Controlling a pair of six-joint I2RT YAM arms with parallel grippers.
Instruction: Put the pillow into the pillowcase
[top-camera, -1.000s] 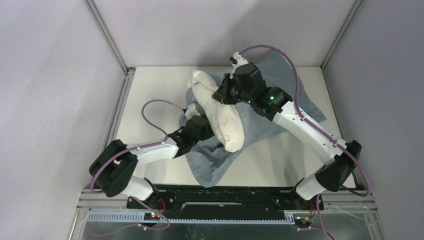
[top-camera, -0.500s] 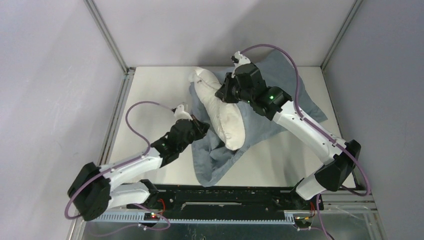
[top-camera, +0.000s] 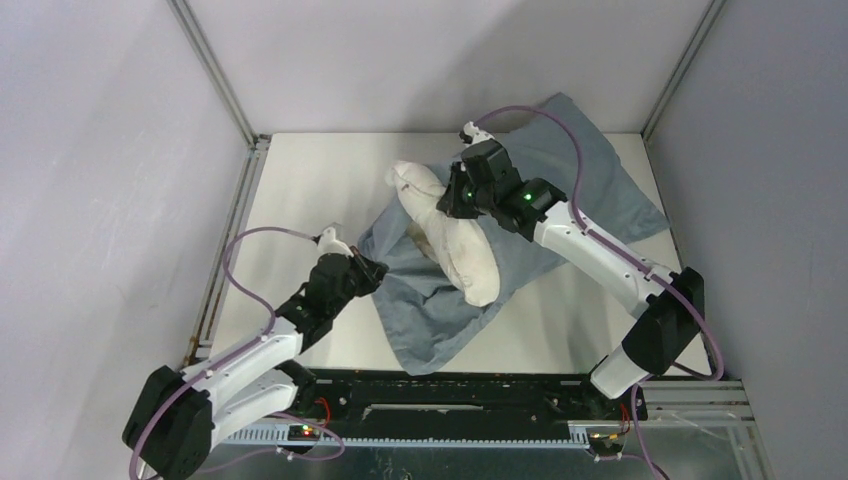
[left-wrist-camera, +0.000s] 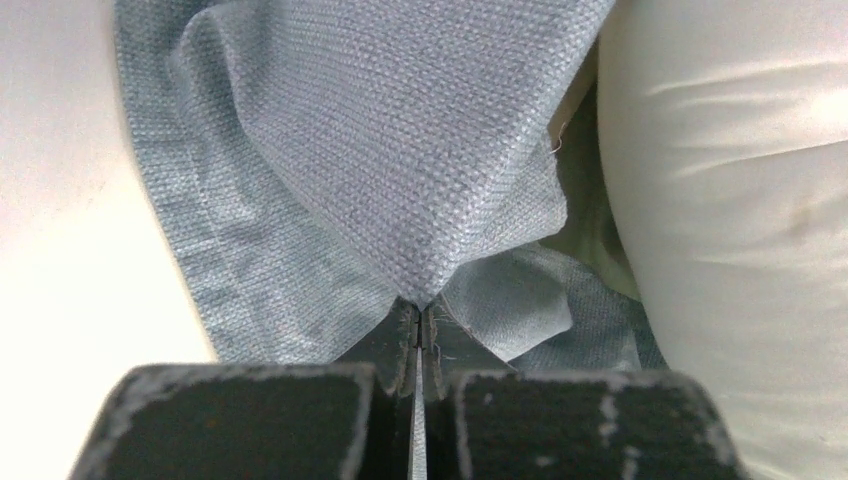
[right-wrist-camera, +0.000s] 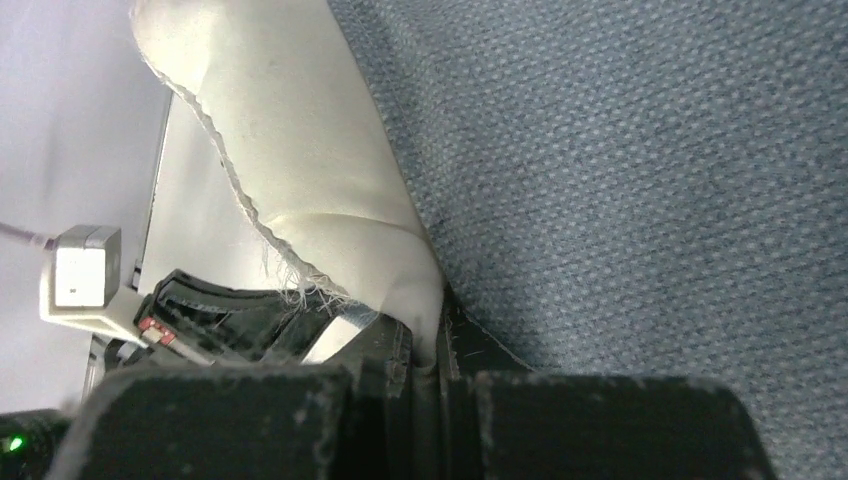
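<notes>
I count one off-white pillow (top-camera: 455, 245) and one blue-grey pillowcase (top-camera: 440, 315) on a single white surface (top-camera: 300, 190). There are two arms, the left arm (top-camera: 262, 345) and the right arm (top-camera: 600, 255), and two purple cables (top-camera: 228, 262) (top-camera: 525, 108).

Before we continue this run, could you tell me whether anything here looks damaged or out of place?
The pillow has a frayed seam, with loose threads hanging beside the right gripper. It lies atop the pillowcase, not inside.

Top view looks down; wrist views close on pillowcase (left-wrist-camera: 400, 150).
</notes>
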